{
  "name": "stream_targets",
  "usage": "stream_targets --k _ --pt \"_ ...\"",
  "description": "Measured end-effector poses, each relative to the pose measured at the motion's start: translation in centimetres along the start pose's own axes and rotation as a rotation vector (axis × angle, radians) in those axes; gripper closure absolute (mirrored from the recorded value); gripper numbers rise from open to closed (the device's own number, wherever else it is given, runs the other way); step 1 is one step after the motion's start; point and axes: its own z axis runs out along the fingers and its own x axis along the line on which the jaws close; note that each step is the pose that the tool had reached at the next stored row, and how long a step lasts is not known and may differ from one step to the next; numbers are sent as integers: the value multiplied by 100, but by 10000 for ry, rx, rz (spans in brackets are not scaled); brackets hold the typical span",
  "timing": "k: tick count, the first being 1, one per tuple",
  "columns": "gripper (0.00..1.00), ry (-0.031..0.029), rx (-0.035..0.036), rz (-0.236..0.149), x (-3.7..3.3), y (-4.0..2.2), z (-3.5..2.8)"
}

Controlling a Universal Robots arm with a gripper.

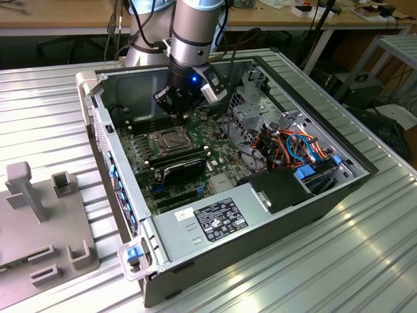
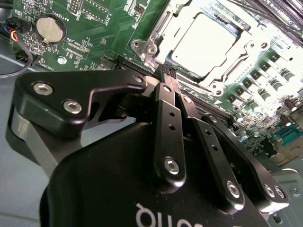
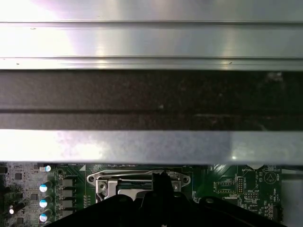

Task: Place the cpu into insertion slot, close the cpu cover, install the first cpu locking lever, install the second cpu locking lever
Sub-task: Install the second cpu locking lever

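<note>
One gripper (image 2: 166,72) near one cpu (image 2: 203,45)

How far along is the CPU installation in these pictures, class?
The cpu already sits in the insertion slot, with the cpu cover lying closed around it. The gripper, fingers shut, has its tips at the slot's edge. Left: the two locking levers; whether either is latched cannot be told.
</note>
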Motion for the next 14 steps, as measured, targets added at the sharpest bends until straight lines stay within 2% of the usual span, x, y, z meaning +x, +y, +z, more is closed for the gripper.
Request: stream_targets --k 8,10,14 --pt "89 0 0 1 0 -6 0" --pt "89 -1 0 -1 0 -31 -1" --pt "89 -1 3 0 3 -37 -122"
